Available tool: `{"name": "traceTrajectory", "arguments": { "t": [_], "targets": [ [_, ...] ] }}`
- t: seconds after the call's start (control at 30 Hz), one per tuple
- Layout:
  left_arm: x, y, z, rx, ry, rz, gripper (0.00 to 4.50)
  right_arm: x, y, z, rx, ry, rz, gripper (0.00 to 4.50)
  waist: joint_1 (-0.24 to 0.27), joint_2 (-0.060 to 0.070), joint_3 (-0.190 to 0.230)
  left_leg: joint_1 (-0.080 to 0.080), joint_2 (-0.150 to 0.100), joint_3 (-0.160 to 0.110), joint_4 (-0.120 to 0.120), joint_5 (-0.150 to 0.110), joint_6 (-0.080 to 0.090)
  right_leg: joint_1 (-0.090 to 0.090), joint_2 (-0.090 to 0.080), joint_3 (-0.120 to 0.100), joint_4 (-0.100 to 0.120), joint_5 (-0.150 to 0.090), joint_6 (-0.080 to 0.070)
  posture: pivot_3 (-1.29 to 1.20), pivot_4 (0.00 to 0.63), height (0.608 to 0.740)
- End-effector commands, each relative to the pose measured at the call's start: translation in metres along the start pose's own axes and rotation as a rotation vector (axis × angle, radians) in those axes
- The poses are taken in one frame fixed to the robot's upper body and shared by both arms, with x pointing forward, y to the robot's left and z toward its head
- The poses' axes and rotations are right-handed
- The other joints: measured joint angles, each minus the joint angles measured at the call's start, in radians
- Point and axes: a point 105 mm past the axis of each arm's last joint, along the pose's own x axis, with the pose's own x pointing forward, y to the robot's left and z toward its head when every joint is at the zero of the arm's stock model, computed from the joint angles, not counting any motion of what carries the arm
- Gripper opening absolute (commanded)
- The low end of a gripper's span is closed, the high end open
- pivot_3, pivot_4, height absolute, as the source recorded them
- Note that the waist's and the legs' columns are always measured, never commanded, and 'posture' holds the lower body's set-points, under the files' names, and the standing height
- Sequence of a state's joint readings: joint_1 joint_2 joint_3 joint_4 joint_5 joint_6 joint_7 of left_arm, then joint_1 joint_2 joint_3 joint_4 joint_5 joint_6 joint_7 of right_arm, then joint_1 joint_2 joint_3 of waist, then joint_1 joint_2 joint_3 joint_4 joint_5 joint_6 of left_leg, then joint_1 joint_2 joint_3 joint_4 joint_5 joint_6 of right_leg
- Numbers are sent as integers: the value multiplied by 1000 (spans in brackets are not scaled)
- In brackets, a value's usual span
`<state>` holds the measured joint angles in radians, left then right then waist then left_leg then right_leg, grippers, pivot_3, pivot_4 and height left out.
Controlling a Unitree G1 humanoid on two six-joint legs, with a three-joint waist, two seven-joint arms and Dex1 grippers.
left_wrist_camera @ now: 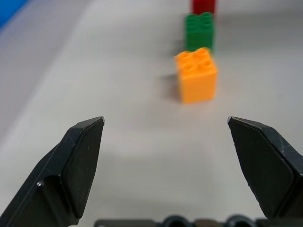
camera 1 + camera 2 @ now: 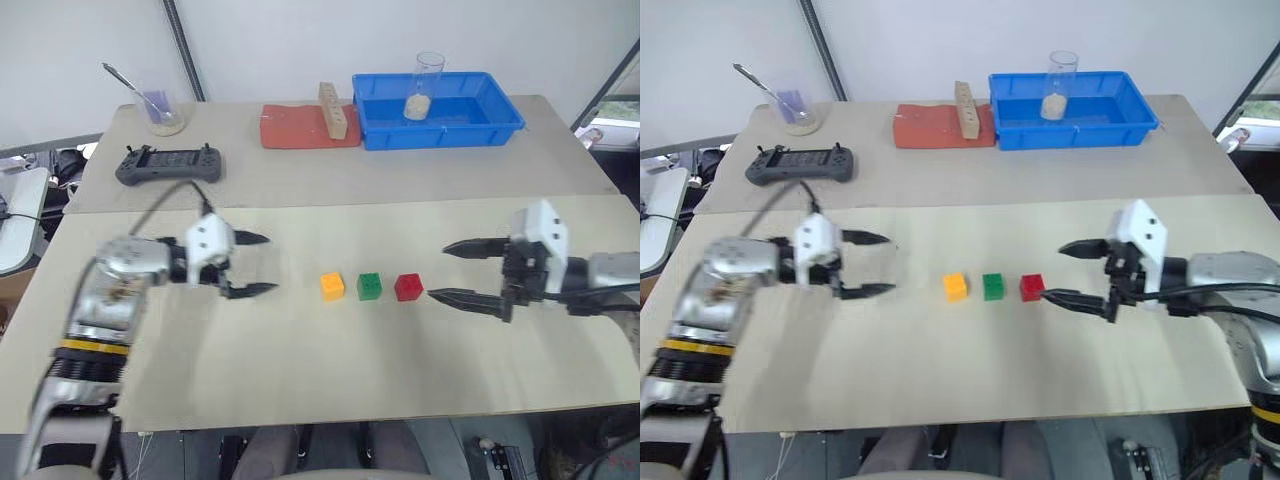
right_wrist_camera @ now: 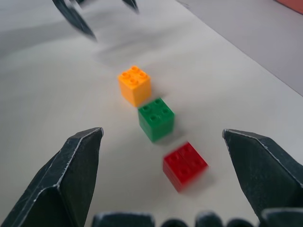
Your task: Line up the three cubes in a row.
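Three studded cubes stand in a left-to-right row on the pale table: the orange cube, the green cube and the red cube, with small gaps between them. My left gripper hovers to the left of the orange cube, open and empty, pointing toward the row. My right gripper is to the right of the red cube, open, with nothing between its fingers. In the right wrist view the row runs from the red cube past the green cube to the orange cube.
At the back stand a blue bin with a clear glass in it, a red mat with a tall wooden block, a black handheld controller and a small cup with a spoon.
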<state>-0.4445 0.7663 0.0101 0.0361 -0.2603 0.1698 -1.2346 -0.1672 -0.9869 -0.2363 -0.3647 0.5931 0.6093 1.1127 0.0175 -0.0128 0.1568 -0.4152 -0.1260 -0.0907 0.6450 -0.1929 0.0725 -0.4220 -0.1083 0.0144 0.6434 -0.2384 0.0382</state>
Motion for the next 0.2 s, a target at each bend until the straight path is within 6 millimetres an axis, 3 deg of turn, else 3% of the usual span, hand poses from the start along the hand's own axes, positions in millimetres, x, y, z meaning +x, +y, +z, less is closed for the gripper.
{"name": "traceTrajectory", "arguments": {
  "t": [0.03, 0.2],
  "targets": [
    [-22, 8, 14, 4, 17, 70, 4461, -17, -5, 0, -54, 0, -41, 4500, 1, 0, 0, 0, 0, 0, 0, 0, 0, 0, 0, 0, 0, 0, 0, 0, 150, 740],
    [-21, -4, 8, -15, 64, 38, 4461, -15, -9, -8, -58, 9, -53, 4500, -3, 0, 0, 1, 1, 1, 0, -1, -2, 0, -1, 1, 0, 0, 0, 0, 150, 740]
  ]
}}
